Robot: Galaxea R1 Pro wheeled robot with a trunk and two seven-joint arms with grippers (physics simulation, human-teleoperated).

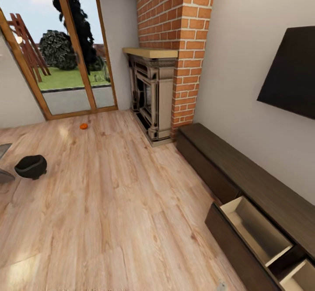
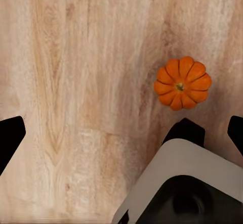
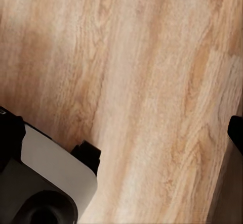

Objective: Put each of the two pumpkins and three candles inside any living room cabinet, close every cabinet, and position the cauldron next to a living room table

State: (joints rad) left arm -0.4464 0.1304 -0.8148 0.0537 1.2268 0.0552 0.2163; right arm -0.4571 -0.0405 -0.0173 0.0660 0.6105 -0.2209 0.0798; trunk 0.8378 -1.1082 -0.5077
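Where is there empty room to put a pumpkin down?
The open pale beige drawer of the long dark-brown wood cabinet looks bare. So does the wide wooden floor between that cabinet and the round black cauldron. It is tighter beside the cauldron.

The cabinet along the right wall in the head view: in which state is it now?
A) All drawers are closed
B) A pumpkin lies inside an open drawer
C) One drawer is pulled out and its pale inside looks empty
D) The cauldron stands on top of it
C: the cabinet has a drawer pulled out, and its pale beige inside holds nothing visible.
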